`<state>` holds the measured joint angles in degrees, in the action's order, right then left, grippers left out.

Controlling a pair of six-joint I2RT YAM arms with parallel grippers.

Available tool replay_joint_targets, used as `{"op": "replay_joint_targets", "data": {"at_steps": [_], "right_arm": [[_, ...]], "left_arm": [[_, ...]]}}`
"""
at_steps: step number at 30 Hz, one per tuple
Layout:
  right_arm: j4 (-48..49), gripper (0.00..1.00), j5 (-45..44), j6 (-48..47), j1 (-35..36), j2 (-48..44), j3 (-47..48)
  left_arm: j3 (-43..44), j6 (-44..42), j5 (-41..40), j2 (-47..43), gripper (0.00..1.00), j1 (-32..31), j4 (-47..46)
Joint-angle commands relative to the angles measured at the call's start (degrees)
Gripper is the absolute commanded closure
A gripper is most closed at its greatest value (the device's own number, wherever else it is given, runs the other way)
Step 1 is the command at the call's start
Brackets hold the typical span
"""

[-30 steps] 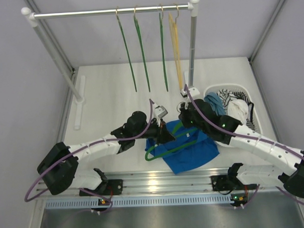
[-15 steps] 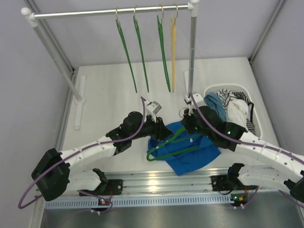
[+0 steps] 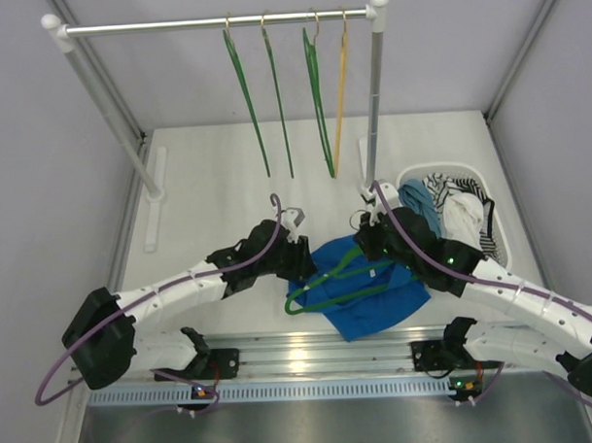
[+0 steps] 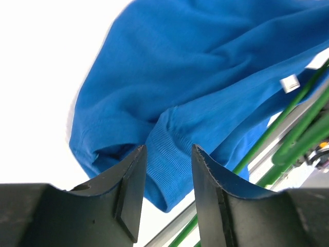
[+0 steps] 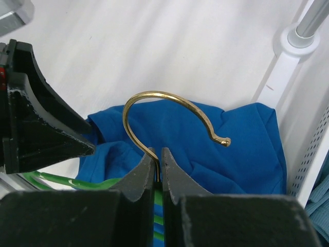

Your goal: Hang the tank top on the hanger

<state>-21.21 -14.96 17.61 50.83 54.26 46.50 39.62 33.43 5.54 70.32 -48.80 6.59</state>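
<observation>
Right gripper (image 5: 158,152) clamps the thin green hanger (image 5: 159,93) steady over the limp royal-blue tank top (image 3: 367,302); left gripper (image 4: 168,149), parted and empty, hovers above its hem (image 4: 169,175).

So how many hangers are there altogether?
5. Three green hangers and a yellow-orange hanger on the rail; the fifth hanger, green, is held over the tank top, hook in the right gripper.

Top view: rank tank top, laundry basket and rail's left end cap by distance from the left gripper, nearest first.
1. tank top: right at the left gripper, spreading to its right.
2. laundry basket: far right side.
3. rail's left end cap: back left, high up.
</observation>
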Motion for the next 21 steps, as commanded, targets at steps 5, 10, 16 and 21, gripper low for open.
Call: {"op": "replay_joint_targets", "data": {"at_steps": [5, 10, 16, 21], "right_arm": [[3.0, 1.0, 0.0, 0.1, -0.1, -2.1, -0.4], [2.7, 1.0, -0.3, 0.0, 0.0, -2.3, -0.3], [2.3, 1.0, -0.6, 0.1, 0.0, -2.3, -0.1], [1.8, 1.0, -1.8, 0.5, 0.0, -2.6, -0.2]], "left_arm": [[5.9, 0.6, 4.4, 5.9, 0.53, -0.2, 4.6], [7.8, 0.4, 4.8, 9.2, 0.52, -0.2, 4.7], [9.3, -0.3, 3.7, 11.6, 0.56, -0.3, 7.3], [8.7, -0.8, 3.1, 11.3, 0.72, -0.5, 9.0]]}}
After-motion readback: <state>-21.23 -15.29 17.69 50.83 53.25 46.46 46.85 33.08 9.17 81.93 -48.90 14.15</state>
